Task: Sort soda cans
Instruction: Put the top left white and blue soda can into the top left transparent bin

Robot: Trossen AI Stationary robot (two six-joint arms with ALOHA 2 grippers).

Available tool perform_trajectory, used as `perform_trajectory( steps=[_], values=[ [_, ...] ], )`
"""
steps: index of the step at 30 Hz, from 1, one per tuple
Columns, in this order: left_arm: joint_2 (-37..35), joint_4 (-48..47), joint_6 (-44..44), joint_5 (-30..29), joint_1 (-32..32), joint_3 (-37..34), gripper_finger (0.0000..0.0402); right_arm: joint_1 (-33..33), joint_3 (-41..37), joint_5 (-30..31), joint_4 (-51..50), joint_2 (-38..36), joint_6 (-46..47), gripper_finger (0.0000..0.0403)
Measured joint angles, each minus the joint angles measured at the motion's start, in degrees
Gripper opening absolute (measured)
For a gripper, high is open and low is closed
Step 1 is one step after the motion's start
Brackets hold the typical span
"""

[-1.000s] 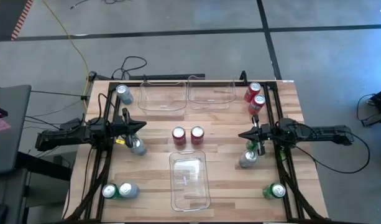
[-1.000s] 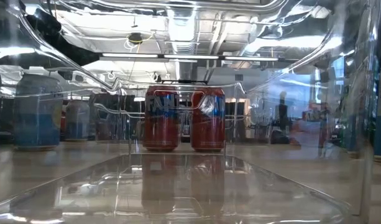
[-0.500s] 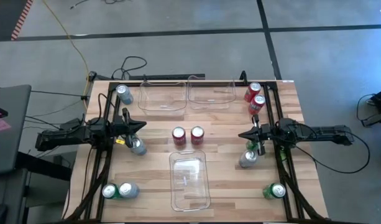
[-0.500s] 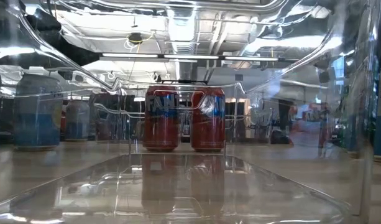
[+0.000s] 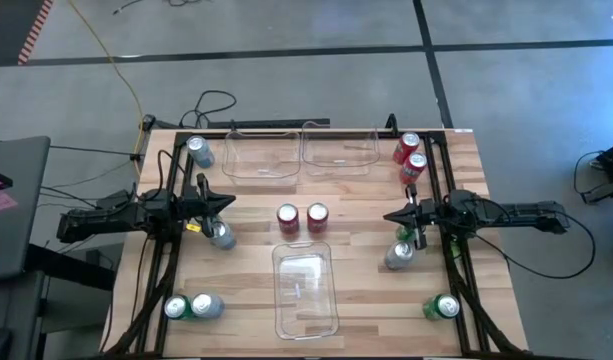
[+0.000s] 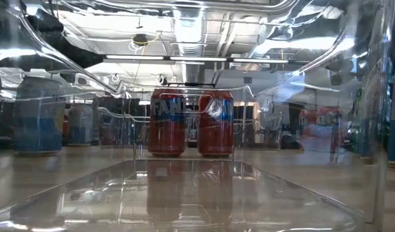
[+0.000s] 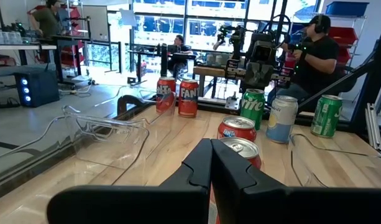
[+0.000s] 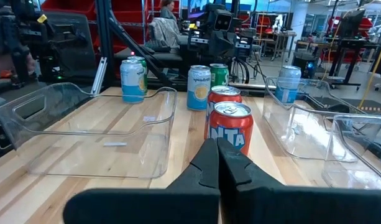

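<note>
High view: straight down from well above, taking in the whole bench (image 5: 366, 290), both arms and the surrounding floor. Low view: level with the bench top, pressed up against the clear bin (image 6: 197, 187) at the near edge and looking through its walls at the two red cans (image 6: 192, 122) mid-bench, also seen from above (image 5: 302, 217). Wrist views: low over the left and right edges, facing each other across the bench, both sharing those same red cans (image 7: 240, 140) (image 8: 227, 121).

place: robotics lab or workshop
signs: concrete floor (image 5: 286, 90), red bins (image 8: 91, 9), workbenches (image 7: 28, 46), seated people (image 7: 311, 53)
</note>
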Motion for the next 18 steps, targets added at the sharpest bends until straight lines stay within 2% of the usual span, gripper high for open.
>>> perform_trajectory(
  steps=[8,15,18],
  values=[
    [0.01,-0.22,0.0,-0.02,0.0,0.01,0.0,-0.06,-0.01,1.01,3.5,0.04,0.03,0.0006],
    [0.01,0.15,0.12,-0.77,-0.01,0.0,0.0,-2.03,-0.01,4.0,24.14,-0.02,-2.79,0.0006],
    [0.01,1.76,0.47,-2.19,-0.01,0.01,0.0,-3.92,0.37,8.34,28.63,-0.03,-3.41,0.0006]
  ],
)
